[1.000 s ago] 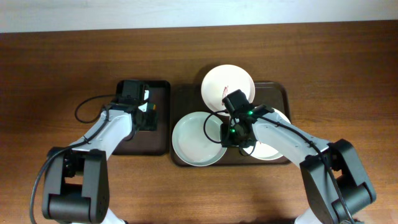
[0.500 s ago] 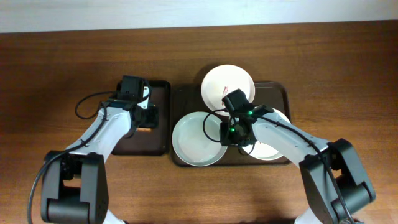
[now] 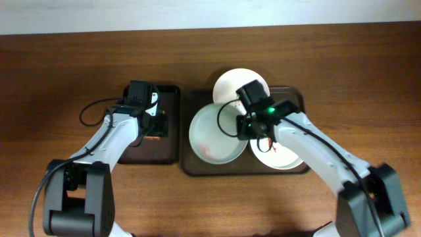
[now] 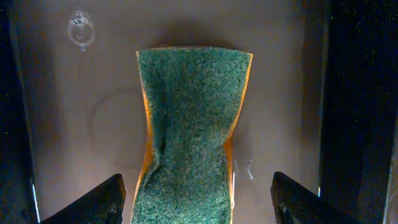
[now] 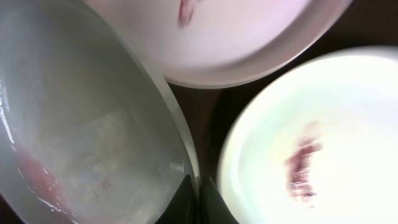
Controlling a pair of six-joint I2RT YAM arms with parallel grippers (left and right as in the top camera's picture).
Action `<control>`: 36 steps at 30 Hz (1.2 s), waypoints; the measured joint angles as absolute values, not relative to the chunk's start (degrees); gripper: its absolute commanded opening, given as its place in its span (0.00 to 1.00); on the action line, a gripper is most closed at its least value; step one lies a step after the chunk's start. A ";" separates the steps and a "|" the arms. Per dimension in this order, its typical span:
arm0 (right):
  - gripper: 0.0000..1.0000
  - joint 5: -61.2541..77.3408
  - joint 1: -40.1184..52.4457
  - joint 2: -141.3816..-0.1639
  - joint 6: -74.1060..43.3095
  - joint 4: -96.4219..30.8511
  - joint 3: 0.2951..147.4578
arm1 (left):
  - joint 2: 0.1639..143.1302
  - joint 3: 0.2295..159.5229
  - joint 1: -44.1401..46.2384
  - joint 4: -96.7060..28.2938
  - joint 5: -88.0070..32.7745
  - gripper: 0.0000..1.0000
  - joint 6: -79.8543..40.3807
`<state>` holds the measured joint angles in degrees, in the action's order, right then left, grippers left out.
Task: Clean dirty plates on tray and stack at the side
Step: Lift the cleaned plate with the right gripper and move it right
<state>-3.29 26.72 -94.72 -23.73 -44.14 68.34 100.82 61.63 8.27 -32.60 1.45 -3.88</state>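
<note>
Three white plates lie over the brown tray [image 3: 189, 166]. My right gripper [image 3: 242, 126] is shut on the right rim of the front-left plate [image 3: 214, 135], which is raised and tilted and overlaps the far plate [image 3: 238, 82]. That held plate shows a faint red smear. The front-right plate [image 3: 281, 157] has a red sauce streak. In the right wrist view the fingers [image 5: 199, 196] pinch the held plate's rim [image 5: 93, 118], with the far plate [image 5: 236, 37] above it and the streaked plate [image 5: 311, 149] to its right. My left gripper [image 4: 196, 202] is open, its fingers either side of a green and orange sponge [image 4: 193, 124].
The sponge lies on a smaller black tray [image 3: 131, 155] left of the brown tray, under my left gripper [image 3: 152, 122]. A water drop [image 4: 81, 28] sits on that tray's floor. Bare wooden table surrounds both trays.
My right gripper has lifted the front-left plate and carried it back and to the right, so it now overlaps the far plate. My left arm shifted slightly over the sponge.
</note>
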 measured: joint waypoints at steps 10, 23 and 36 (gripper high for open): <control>0.04 -30.02 30.94 -85.62 -17.52 -47.31 68.75 | 100.82 61.63 8.27 -32.60 1.45 0.76 -3.88; 0.04 -61.76 44.62 -85.60 -14.83 -43.88 68.75 | 100.82 61.63 8.27 -32.60 1.43 0.77 -3.88; 0.04 -22.17 11.60 -85.54 -25.52 -42.70 68.77 | 100.82 61.63 8.27 -32.64 1.26 0.77 -3.88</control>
